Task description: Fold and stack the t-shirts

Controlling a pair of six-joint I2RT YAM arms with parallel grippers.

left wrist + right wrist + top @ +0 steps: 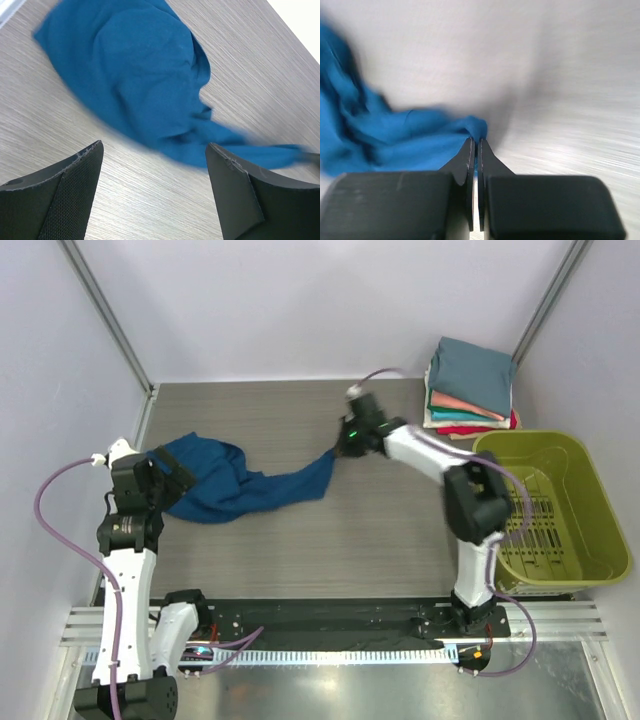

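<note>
The dark blue t-shirt [235,485] lies crumpled on the left of the wooden table and is stretched out to the right. No print shows on it. My right gripper [343,447] is shut on its right end, and the cloth [420,135] is pinched between the fingertips [471,145]. My left gripper [172,472] is open and empty, high above the shirt's left edge; the shirt [140,80] lies beyond its fingers [75,185]. A stack of folded t-shirts [470,388], slate-teal on top, with coral, white, green and red below, sits at the far right.
An olive-green plastic basket [590,510] stands at the right edge of the table, just in front of the stack. Grey walls close in the back and both sides. The table surface [280,560] is bare wood grain.
</note>
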